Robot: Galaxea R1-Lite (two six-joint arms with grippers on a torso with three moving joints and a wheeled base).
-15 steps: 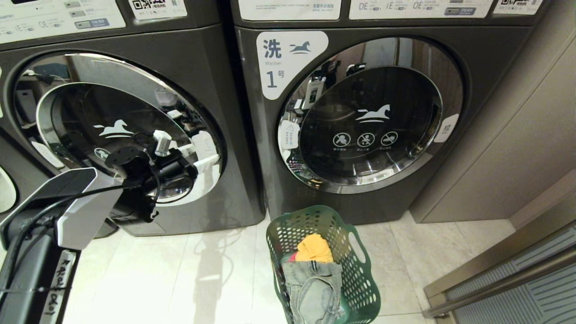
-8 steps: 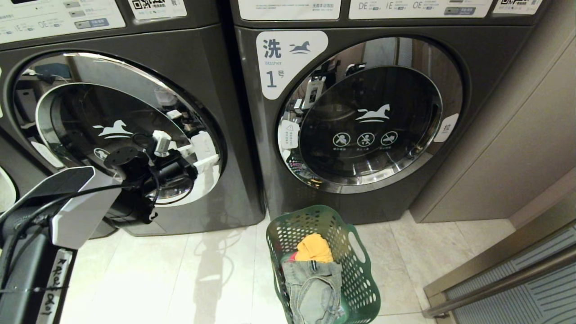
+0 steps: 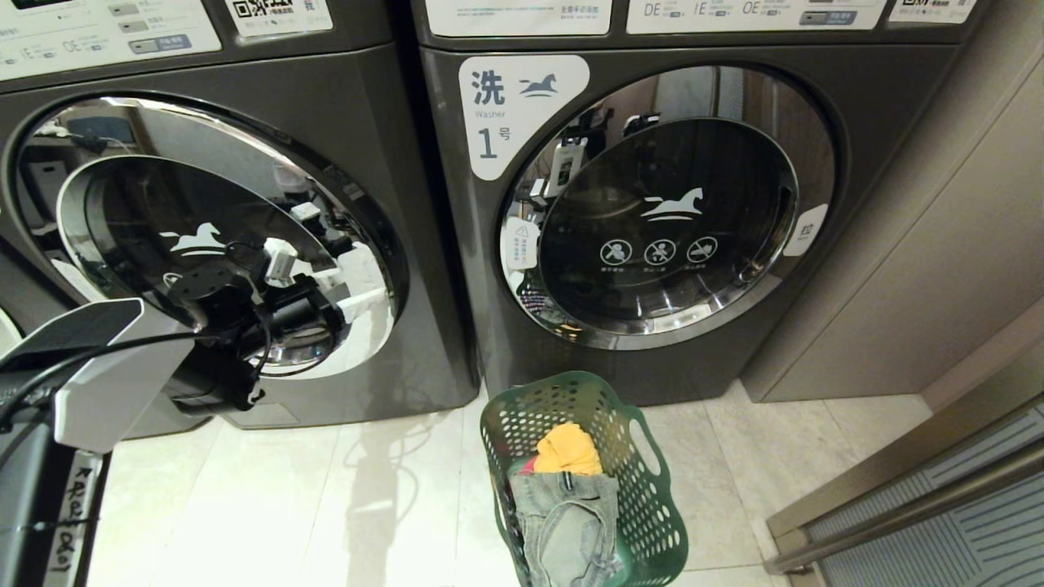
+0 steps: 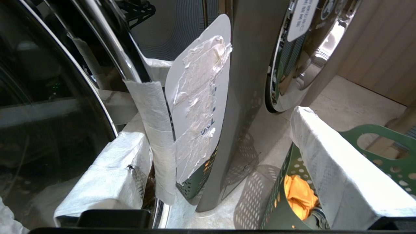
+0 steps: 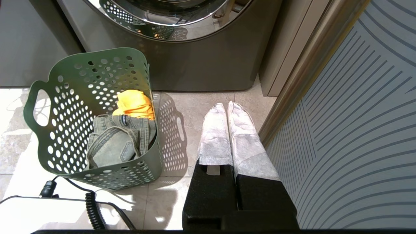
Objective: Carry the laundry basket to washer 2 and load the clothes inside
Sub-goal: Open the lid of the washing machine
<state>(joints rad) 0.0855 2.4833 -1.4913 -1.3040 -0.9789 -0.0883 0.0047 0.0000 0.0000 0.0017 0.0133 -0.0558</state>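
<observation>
Right-hand washer [image 3: 652, 220] label [image 3: 514, 110] reads "洗 Washer 1号", door tab [image 3: 806, 230] "拉"

Pale, glossy stone-look floor tiles [image 3: 391, 497] catch bright glare. On the right stands a plain taupe wall panel [image 3: 938, 244], with a grey diagonally striped panel [image 5: 357, 130] nearer, bronze-framed.

The left arm [image 3: 106, 375] wears a grey-white shell with black joints and looped cables; both tools' fingers [image 5: 227, 133] are wrapped in white cloth.
</observation>
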